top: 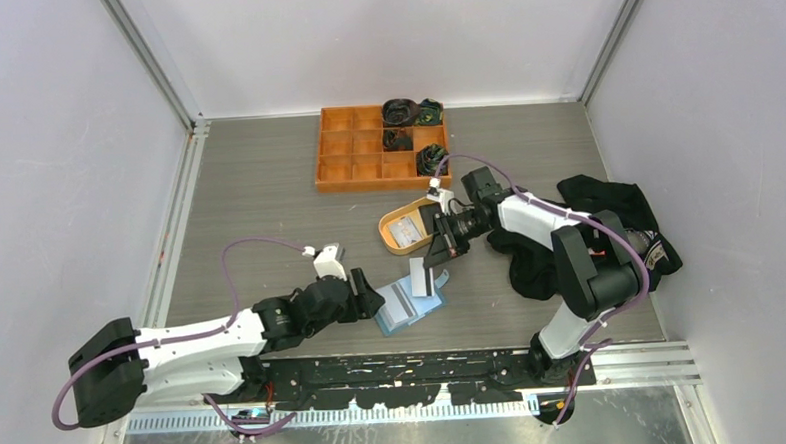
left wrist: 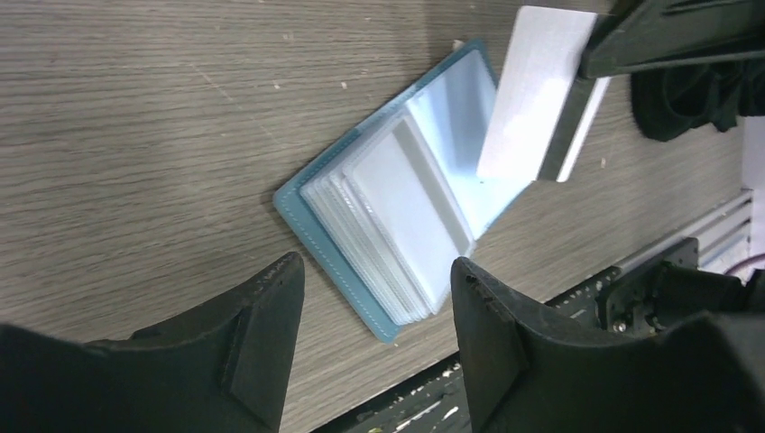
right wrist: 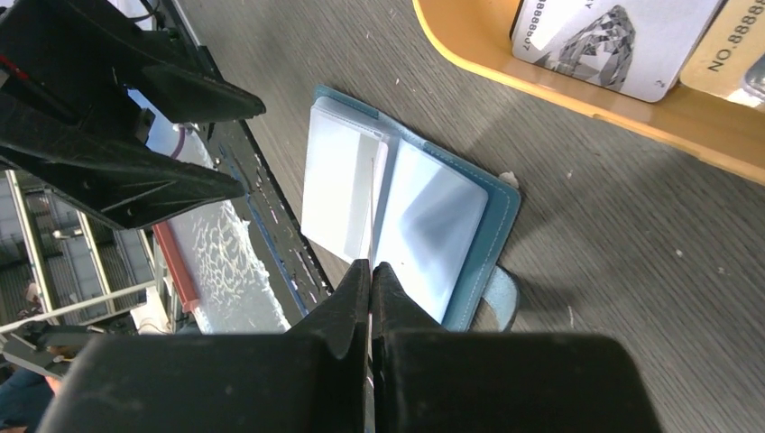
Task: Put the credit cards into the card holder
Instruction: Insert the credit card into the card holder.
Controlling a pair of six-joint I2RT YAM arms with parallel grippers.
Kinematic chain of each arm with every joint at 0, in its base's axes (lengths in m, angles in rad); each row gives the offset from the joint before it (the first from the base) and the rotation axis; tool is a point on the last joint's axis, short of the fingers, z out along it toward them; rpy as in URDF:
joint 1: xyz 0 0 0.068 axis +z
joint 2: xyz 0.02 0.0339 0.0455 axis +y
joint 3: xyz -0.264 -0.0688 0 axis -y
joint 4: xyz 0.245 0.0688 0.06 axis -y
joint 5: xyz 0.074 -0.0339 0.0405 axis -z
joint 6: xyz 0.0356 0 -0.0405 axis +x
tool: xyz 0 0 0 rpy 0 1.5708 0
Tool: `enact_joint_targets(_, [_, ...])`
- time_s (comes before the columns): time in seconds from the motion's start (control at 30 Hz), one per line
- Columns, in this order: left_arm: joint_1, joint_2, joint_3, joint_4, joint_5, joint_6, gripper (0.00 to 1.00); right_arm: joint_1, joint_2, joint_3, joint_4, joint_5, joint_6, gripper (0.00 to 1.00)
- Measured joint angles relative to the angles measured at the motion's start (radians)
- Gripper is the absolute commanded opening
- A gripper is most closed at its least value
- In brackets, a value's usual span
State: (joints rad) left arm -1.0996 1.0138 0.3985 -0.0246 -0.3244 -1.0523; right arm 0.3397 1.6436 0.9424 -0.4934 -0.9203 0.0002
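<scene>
The blue card holder [top: 410, 305] lies open on the table, its clear slots facing up; it also shows in the left wrist view [left wrist: 397, 212] and the right wrist view [right wrist: 433, 225]. My right gripper [top: 434, 264] is shut on a white card [top: 418, 277], held on edge just above the holder's right half [left wrist: 539, 90]; in the right wrist view it shows edge-on [right wrist: 373, 216]. My left gripper [top: 370, 295] is open and empty, its jaws either side of the holder's near-left corner [left wrist: 374, 280]. More cards [right wrist: 595, 41] lie in the tan dish [top: 389, 232].
An orange compartment tray [top: 341, 149] with black items stands at the back. A black cloth bundle [top: 609, 213] lies right of the right arm. A black rail [top: 425, 366] runs along the table's near edge.
</scene>
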Motion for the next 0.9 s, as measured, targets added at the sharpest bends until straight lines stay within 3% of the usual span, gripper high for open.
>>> enact_joint_targets(0.57, [-0.011, 0.144, 0.039, -0.056, -0.005, -0.118, 0.64, 0.041, 0.036, 0.001, 0.027, 0.015, 0.053, 0.01])
enact_joint_targets(0.9, [-0.013, 0.245, 0.106, -0.101, -0.006, -0.119, 0.58, 0.047, 0.053, -0.038, 0.085, 0.023, 0.116, 0.01])
